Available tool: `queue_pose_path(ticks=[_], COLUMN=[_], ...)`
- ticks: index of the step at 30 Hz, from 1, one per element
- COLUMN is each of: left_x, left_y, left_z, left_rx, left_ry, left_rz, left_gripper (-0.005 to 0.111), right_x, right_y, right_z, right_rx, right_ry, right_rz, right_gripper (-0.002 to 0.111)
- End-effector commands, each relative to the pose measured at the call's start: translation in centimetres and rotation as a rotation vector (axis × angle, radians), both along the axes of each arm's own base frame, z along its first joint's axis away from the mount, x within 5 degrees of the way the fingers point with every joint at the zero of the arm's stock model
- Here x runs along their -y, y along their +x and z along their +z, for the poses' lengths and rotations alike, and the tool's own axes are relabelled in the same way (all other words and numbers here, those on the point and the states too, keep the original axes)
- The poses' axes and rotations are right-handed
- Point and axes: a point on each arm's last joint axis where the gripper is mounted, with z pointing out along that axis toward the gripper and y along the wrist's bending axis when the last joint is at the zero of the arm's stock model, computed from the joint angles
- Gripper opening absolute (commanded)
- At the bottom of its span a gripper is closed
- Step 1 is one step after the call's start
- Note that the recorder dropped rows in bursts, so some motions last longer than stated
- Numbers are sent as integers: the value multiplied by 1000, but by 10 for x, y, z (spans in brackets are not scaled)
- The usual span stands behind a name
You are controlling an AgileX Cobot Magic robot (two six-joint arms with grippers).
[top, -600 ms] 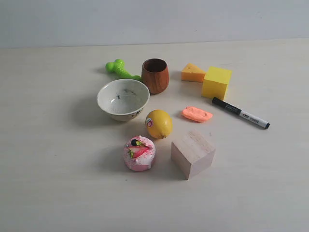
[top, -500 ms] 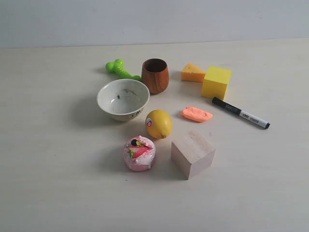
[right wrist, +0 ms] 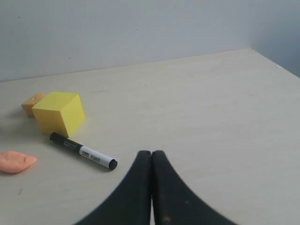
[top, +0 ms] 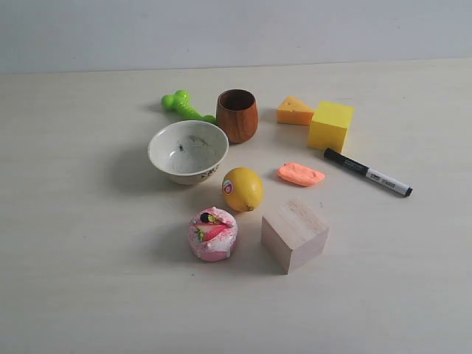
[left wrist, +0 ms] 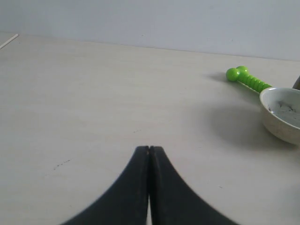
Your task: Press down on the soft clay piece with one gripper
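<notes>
The soft clay piece (top: 300, 174) is a flat salmon-orange blob lying on the table between the lemon (top: 243, 189) and the marker (top: 367, 172). It also shows at the edge of the right wrist view as the clay piece (right wrist: 16, 161). Neither arm appears in the exterior view. My left gripper (left wrist: 149, 149) is shut with nothing between its black fingers, over bare table far from the clay. My right gripper (right wrist: 151, 153) is shut too and holds nothing; it hangs beyond the marker (right wrist: 83, 151), well away from the clay.
Around the clay stand a yellow cube (top: 330, 125), an orange cheese wedge (top: 294, 110), a wooden cup (top: 237, 115), a white bowl (top: 188, 151), a green bone toy (top: 184, 106), a pink cake toy (top: 212, 234) and a wooden block (top: 294, 234).
</notes>
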Motion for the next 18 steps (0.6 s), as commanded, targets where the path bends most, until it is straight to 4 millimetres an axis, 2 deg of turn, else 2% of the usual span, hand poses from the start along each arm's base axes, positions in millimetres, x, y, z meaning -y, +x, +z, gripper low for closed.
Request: queue_pose_path(ticks=[1,5,11,18], left_x=[0,0,0,0], left_y=[0,0,0,0], left_z=[2,2,2,2], left_rx=[16,16,16,16], left_ry=[-2,-2,-2,-2], left_rz=[3,3,3,3], left_gripper=[0,0,0,0], right_x=[0,1,1,1], right_y=[0,0,2,1], right_z=[-1,1,26,40], right_rx=[5,22,302,446], right_ry=[-8,-16,-60,-119], right_rz=[-6,-5,-13,-16], right_gripper=[0,0,0,0])
